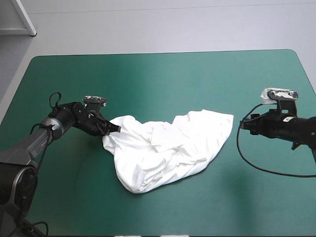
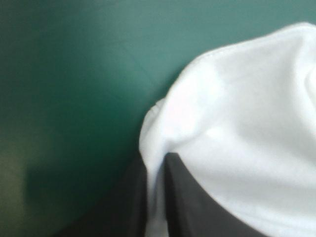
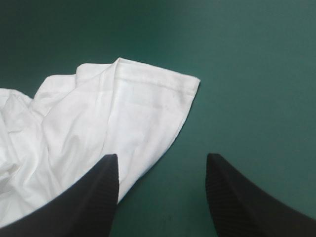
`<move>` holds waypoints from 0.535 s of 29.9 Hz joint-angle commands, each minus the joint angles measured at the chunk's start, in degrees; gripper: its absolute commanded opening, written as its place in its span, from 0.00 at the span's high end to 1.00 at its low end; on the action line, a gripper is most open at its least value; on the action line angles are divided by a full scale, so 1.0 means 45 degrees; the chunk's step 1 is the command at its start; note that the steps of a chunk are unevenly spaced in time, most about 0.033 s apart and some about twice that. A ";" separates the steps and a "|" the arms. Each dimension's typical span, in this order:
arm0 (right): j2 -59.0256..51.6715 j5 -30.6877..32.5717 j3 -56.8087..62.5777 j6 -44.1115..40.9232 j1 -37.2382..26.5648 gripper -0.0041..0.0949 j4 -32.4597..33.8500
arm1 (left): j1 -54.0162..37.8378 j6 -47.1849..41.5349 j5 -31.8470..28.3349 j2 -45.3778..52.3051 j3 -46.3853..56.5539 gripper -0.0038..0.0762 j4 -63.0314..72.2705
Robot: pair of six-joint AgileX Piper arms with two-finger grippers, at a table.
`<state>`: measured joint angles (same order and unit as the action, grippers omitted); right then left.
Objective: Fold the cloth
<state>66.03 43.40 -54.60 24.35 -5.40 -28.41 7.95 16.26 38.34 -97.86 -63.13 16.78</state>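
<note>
Two pincers flank the crumpled T-shirt [image 1: 168, 148] at frame centre on the surface [image 1: 148, 79]: left pincer [image 1: 114, 129] clamped on its left edge, right pincer [image 3: 163, 163] open at its right; so shallow a pinch could slip under pull.

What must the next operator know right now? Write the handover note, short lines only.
Left gripper: shut on the T-shirt, pinching its edge nearest the table's left side.
Right gripper: open, holding nothing, just off the T-shirt's right end, with a hemmed edge ahead of it.
T-shirt: crumpled heap mid-table on the teal-green cover.
Done: one edge gripped.
Left: grip the other end, spread it flat, fold.
</note>
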 commanded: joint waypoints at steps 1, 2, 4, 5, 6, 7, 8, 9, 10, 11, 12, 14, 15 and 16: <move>0.0988 -0.1561 -0.0751 0.0259 0.0789 0.44 -0.0321 | 0.0106 0.0190 0.0300 0.0366 -0.0219 0.96 0.0293; 0.1377 -0.1976 -0.0831 0.0210 0.1039 0.44 -0.0289 | 0.0106 0.0190 0.0300 0.0395 -0.0219 0.96 0.0293; 0.2192 -0.2921 -0.0903 0.0113 0.1589 0.44 -0.0261 | 0.0106 0.0190 0.0300 0.0551 -0.0219 0.96 0.0293; 0.2537 -0.3238 -0.0950 0.0061 0.1817 0.44 -0.0239 | 0.0106 0.0190 0.0300 0.0697 -0.0219 0.96 0.0293; 0.2892 -0.3516 -0.1003 0.0024 0.1953 0.44 -0.0239 | 0.0106 0.0190 0.0300 0.0806 -0.0219 0.96 0.0293; 0.3429 -0.3748 -0.1162 -0.0016 0.2128 0.44 -0.0183 | 0.0106 0.0190 0.0274 0.1005 -0.0219 0.96 0.0219; 0.3794 -0.3800 -0.1284 -0.0016 0.2228 0.44 -0.0102 | 0.0106 0.0190 0.0205 0.1129 -0.0219 0.96 0.0200; 0.4233 -0.3842 -0.1456 -0.0037 0.2287 0.44 0.0025 | 0.0106 0.0190 0.0156 0.1255 -0.0219 0.96 0.0200; 0.4660 -0.3897 -0.1628 -0.0141 0.2411 0.44 0.0229 | 0.0106 0.0190 0.0111 0.1425 -0.0219 0.96 0.0200; 0.5056 -0.3926 -0.1787 -0.0330 0.2473 0.44 0.0406 | 0.0106 0.0190 0.0080 0.1549 -0.0219 0.96 0.0190; 0.5352 -0.4036 -0.1899 -0.0571 0.2536 0.44 0.0714 | 0.0106 0.0190 0.0080 0.1651 -0.0219 0.96 0.0190; 0.6029 -0.4122 -0.2131 -0.1194 0.2589 0.44 0.1387 | 0.0106 0.0190 0.0080 0.1842 -0.0219 0.96 0.0168; 0.6311 -0.4211 -0.2204 -0.1537 0.2589 0.44 0.1786 | 0.0106 0.0190 0.0080 0.1890 -0.0219 0.96 0.0168; 0.6549 -0.4272 -0.2255 -0.1866 0.2643 0.44 0.2166 | 0.0106 0.0190 0.0111 0.1961 -0.0219 0.96 0.0168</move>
<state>95.06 27.23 -62.22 19.51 6.14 -22.48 8.00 17.14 40.04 -92.40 -62.73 17.01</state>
